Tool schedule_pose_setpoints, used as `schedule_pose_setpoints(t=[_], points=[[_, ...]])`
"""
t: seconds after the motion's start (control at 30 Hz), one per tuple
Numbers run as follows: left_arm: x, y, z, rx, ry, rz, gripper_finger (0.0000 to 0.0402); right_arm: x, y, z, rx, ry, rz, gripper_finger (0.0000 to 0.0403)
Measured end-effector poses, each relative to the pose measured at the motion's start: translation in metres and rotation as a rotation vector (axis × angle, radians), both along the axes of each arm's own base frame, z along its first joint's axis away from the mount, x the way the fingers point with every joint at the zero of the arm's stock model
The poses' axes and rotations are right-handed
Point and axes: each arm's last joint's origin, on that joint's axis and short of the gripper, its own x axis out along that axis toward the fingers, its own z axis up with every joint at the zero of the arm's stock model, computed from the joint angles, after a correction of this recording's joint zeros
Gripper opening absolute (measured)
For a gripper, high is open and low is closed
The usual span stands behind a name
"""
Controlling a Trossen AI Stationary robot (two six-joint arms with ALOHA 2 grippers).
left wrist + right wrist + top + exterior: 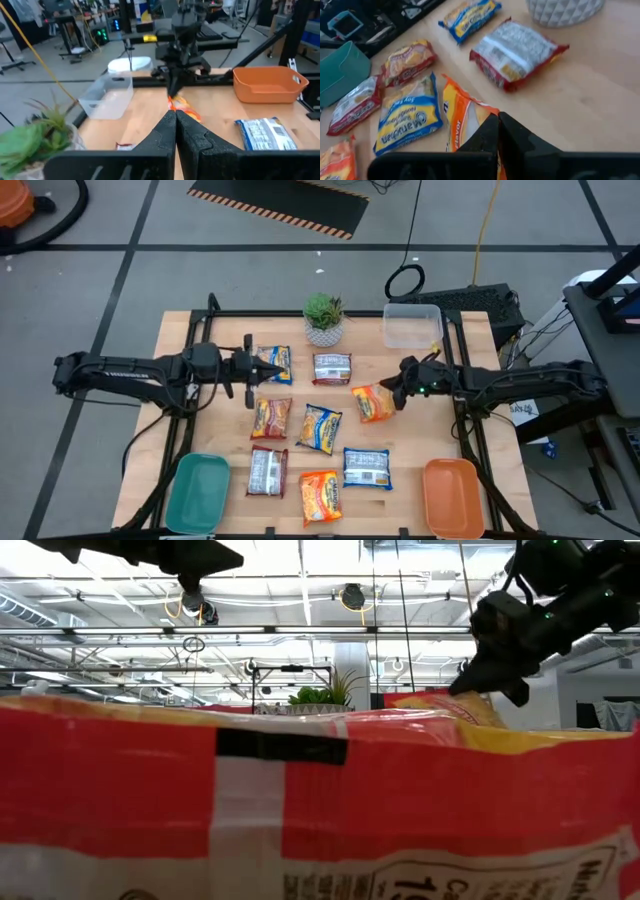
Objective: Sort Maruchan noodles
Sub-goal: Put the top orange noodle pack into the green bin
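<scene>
So the orange plastic ramen packet (372, 403) was the one I had: my right gripper (397, 392) was pinched shut on its edge, over the right-middle part of the light wooden table (180, 340). In the right wrist view you could see the packet (466, 131) tucked right under my two dark fingers (517, 137), which were closed tight together. From the low view the gripper (470, 685) hung above the table with the packet's yellow-orange corner (455, 705) poking up just under it.

The rest of the noodles were spread flat across the middle of the table. A dark red packet with a white label (332, 367) sat just in front of the small green potted plant in a white pot (323, 318), and a yellow-and-blue packet (274, 364) lay to its left. Below those were a red-orange packet (271, 418) and another yellow-and-blue one (319, 427) side by side. Nearest the front edge lay a second dark red packet (267, 471), an orange one (321, 495) and a blue-white one (366, 468).

My left gripper (250, 369) was clenched on nothing, hovering just beside that top-left yellow-and-blue packet.

The teal oblong tray (197, 492) sat at the front-left corner, the orange oblong tray (454, 497) at the front-right, and the clear plastic tub (412, 325) at the back right near the plant.
</scene>
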Motion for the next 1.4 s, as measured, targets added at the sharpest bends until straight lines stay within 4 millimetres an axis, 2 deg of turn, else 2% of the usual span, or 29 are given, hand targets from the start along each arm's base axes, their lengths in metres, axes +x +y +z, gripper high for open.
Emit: schedule_pose_setpoints(t=[0.17, 0.37, 0.5, 0.63, 0.93, 1.13, 1.27, 1.4], points=[[0.014, 0.001, -0.014, -0.065, 0.061, 0.011, 0.0074, 0.005, -0.002, 0.014, -0.073, -0.049, -0.019, 0.0], [0.034, -0.003, -0.036, -0.134, 0.14, 0.01, 0.0159, 0.014, 0.002, 0.038, -0.16, -0.26, 0.021, 0.0], [0.045, -0.01, -0.039, -0.142, 0.105, -0.02, 0.0209, 0.017, 0.006, 0.051, -0.204, -0.383, 0.046, 0.0], [0.053, -0.018, -0.04, -0.129, 0.055, -0.046, 0.0246, 0.02, 0.01, 0.063, -0.238, -0.419, 0.034, 0.0], [0.068, -0.03, -0.05, -0.081, 0.016, -0.02, 0.0299, 0.043, 0.02, 0.094, -0.329, -0.448, 0.102, 0.0], [0.083, -0.034, -0.06, -0.022, -0.058, 0.035, 0.0338, 0.057, 0.029, 0.102, -0.359, -0.477, 0.144, 0.0], [0.091, -0.038, -0.068, 0.023, -0.093, 0.061, 0.0354, 0.058, 0.034, 0.106, -0.354, -0.526, 0.16, 0.0], [0.095, -0.043, -0.067, 0.024, -0.165, 0.044, 0.0358, 0.058, 0.039, 0.109, -0.353, -0.562, 0.176, 0.0]])
